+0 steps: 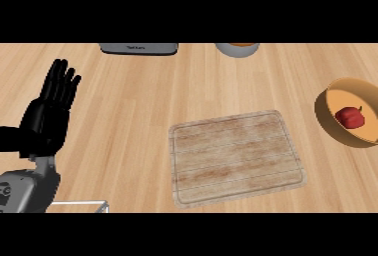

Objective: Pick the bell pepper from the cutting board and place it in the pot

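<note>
A red bell pepper [351, 117] lies inside the tan pot [329, 118] at the right edge of the head view. The wooden cutting board [236, 156] lies in the middle of the counter with nothing on it. My left hand [50, 112] stands open at the left edge, fingers straight and pointing up, far from both the board and the pot. My right hand does not show in this view.
A grey toaster [139, 48] sits at the back edge, left of centre. A grey cup-like container with orange contents [238, 49] stands at the back, right of centre. A thin pale frame [81, 204] shows at the lower left by my forearm.
</note>
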